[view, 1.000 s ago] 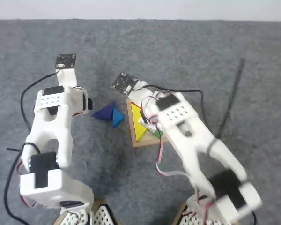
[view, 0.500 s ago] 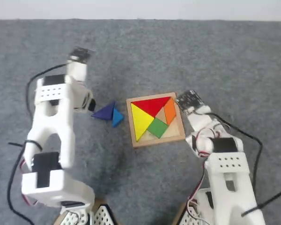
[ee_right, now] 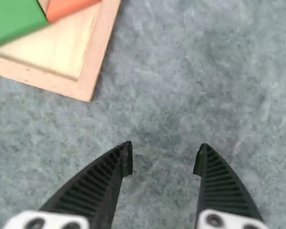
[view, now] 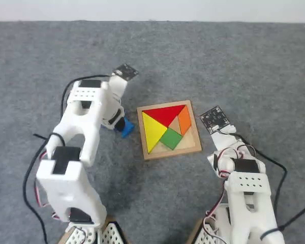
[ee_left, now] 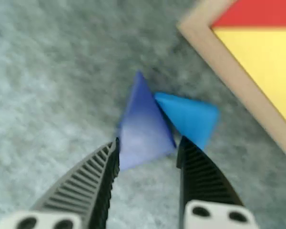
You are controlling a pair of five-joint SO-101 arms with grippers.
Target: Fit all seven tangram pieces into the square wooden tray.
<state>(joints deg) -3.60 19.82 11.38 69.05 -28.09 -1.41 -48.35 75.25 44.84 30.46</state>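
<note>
The square wooden tray [view: 173, 153] holds a red triangle [view: 165, 114], a yellow triangle [view: 152, 131], a green piece [view: 171, 138] and an orange piece [view: 185, 121]. On the carpet to its left lie a dark blue triangle [ee_left: 143, 124] and a light blue triangle [ee_left: 188, 117], touching each other. My left gripper [ee_left: 148, 145] is open, with one finger on each side of the dark blue triangle's near end. My right gripper [ee_right: 163, 160] is open and holds nothing, low over bare carpet beside the tray's corner [ee_right: 88, 93].
Grey carpet covers the whole table. In the high view the left arm [view: 86, 114] covers the dark blue triangle, and just the light blue triangle [view: 127, 127] peeks out. Bare wood [ee_right: 52, 50] shows in the tray's corner next to the green piece [ee_right: 12, 16].
The right arm has pulled back from over the tray to the carpet at its near right corner. The left arm has swung right and come down over the blue triangles.
</note>
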